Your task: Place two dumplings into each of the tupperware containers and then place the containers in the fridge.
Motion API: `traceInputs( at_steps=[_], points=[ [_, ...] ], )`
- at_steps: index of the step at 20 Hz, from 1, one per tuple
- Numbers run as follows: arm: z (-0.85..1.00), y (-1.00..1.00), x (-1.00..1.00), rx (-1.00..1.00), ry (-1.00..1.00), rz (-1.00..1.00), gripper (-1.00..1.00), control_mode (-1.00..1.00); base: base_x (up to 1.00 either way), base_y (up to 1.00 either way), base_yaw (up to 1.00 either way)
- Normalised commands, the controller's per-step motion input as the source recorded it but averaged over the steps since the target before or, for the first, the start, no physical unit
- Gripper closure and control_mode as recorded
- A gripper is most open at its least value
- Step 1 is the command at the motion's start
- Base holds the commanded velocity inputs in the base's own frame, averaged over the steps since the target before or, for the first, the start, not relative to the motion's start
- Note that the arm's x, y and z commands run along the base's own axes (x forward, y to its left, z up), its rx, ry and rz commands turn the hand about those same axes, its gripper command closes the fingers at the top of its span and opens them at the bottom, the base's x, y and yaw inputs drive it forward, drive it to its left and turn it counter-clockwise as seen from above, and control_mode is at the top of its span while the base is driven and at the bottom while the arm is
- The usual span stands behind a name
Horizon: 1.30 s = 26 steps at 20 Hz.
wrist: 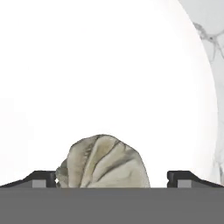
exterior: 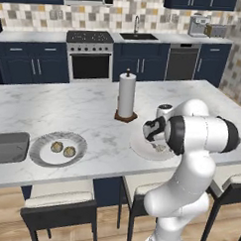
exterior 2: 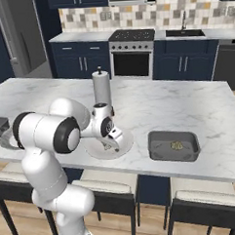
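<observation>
Gripper: the gripper [wrist: 112, 178] is wide open, holding nothing, tips either side of a dumpling [wrist: 103, 162].
Dumpling location: on a pale round plate [wrist: 109, 65] on the marble island.
Handling: likely light, soft, squashable; grip its lower sides gently.

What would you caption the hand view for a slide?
Open gripper straddling a crinkled dumpling on a white plate.

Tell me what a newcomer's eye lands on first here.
The white arm bends over a plate at the marble counter's near edge, its open fingers either side of a crinkled dumpling. A paper towel roll stands just behind. Further along, one dark container already holds a dumpling.
</observation>
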Motion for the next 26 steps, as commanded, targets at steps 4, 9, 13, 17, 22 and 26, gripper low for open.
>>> traceInputs(
  at_steps=[4,9,13,17,22,26],
  points=[
    [-0.26,0.3,-0.05,0.0,0.0,0.0,1.0,-1.0,0.0,0.0,0.0],
    [-0.13,0.02,-0.07,0.06,-0.05,0.0,1.0,-1.0,0.0,0.0,0.0],
    [0.03,0.02,-0.03,0.21,-0.31,0.01,1.0,-1.0,0.0,0.0,0.0],
    [0.48,0.11,-0.01,0.12,-0.4,0.04,1.0,-1.0,0.0,0.0,0.0],
    [1.0,-0.54,0.0,-0.12,-0.15,0.02,1.0,-1.0,0.0,0.0,0.0],
    [1.0,-0.9,0.0,-0.25,0.06,0.0,1.0,-1.0,0.0,0.0,0.0]
  ],
)
